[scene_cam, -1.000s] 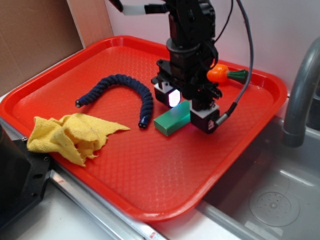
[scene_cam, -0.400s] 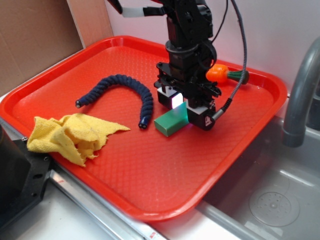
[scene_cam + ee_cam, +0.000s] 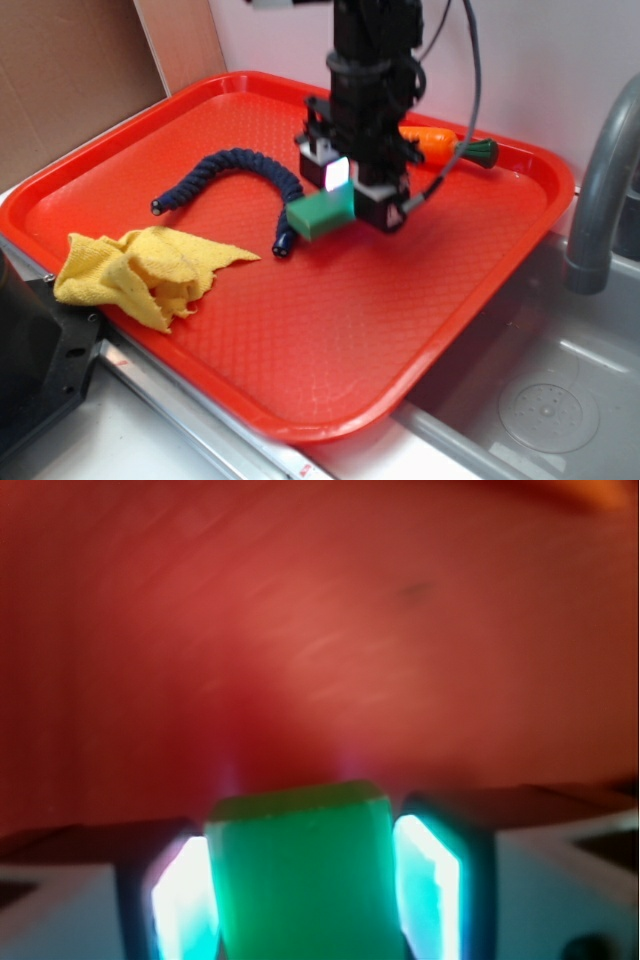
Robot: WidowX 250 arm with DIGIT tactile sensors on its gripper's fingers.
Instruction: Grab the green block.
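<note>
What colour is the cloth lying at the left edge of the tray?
Yellow. The crumpled cloth shows best in the exterior view; the wrist view does not include it.

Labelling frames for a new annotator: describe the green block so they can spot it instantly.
Start at the red plastic tray beside the sink. Near its middle, the black robot hand is clamped on a small matte-green rectangular block, just right of the curved dark-blue rope. It is the only flat-faced green brick.

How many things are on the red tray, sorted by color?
Green: 1, the block, held between the robot's fingers
Orange: 1, the toy carrot
Dark blue: 1, the rope
Yellow: 1, the cloth, partly hanging over the tray edge
Total: 4 things
</note>
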